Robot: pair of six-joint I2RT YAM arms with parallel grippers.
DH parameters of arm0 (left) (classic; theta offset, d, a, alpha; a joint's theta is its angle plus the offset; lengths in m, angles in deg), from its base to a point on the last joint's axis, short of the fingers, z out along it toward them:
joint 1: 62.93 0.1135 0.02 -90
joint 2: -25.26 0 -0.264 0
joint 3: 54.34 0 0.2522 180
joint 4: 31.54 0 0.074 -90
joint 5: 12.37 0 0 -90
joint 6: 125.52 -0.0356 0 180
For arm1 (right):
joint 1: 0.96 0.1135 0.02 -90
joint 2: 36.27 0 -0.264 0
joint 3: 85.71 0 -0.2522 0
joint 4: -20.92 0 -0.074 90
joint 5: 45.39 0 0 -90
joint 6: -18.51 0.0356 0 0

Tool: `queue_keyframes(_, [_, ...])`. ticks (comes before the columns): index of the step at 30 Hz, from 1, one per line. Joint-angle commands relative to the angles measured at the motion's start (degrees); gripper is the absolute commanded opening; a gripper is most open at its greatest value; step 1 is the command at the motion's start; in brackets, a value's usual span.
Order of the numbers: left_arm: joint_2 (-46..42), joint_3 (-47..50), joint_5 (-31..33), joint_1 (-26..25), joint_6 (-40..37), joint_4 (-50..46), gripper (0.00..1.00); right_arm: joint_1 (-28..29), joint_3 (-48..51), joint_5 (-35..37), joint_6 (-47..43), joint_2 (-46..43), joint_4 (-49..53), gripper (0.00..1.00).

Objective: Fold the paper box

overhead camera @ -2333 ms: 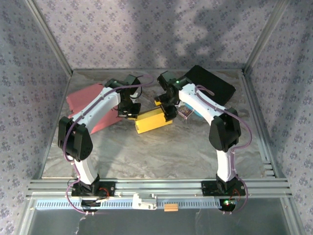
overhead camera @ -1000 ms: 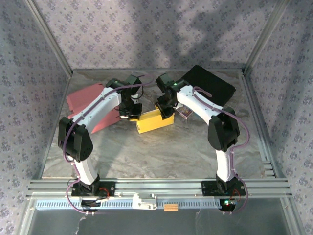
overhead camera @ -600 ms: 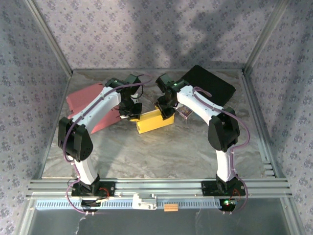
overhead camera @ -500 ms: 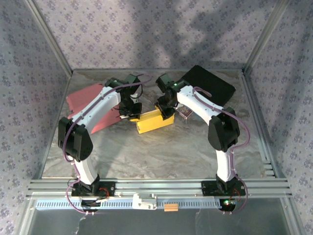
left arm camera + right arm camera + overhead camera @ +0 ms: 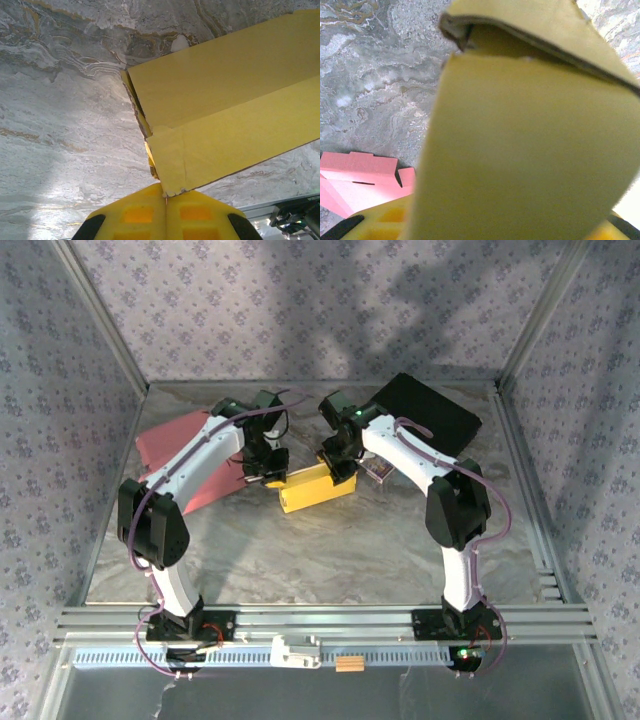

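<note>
Plainly the yellow paper box (image 5: pixel 315 487) lies on the table (image 5: pixel 300 560), lengthwise side to side: left gripper (image 5: pixel 271 476) closed against its left end, right gripper (image 5: pixel 339 468) straddling the right flap (image 5: pixel 530 150), jaws apart, grip unclear.

yellow box (image 5: pixel 530 150): blurred, cut by frame edges; pink sheet (image 5: pixel 360 175): cut off left

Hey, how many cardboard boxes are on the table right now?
3: a yellow box mid-table, a flat pink box at left under the left arm, a flat black box back right. The right arm may hide more.
</note>
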Motion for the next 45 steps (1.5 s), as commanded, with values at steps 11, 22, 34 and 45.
queue_keyframes(11, [-0.9, 0.5, -4.8, 0.7, 2.4, 4.6, 0.0, 0.5, 0.6, 1.9, -1.4, 2.0, 2.4, 0.43])
queue_keyframes(22, [-0.9, 1.9, -3.9, 0.8, 1.2, 5.2, 0.0, 0.3, 0.0, 1.8, -1.4, 2.3, 2.7, 0.42])
queue_keyframes(34, [-1.5, 5.8, -1.9, 0.5, -0.6, 7.0, 0.0, 0.3, -0.8, 1.6, -1.3, 2.8, 2.8, 0.41])
queue_keyframes(45, [-1.8, 8.3, -0.4, -0.6, -2.0, 9.0, 0.0, 0.1, -1.2, 1.5, -1.3, 2.9, 2.8, 0.4])
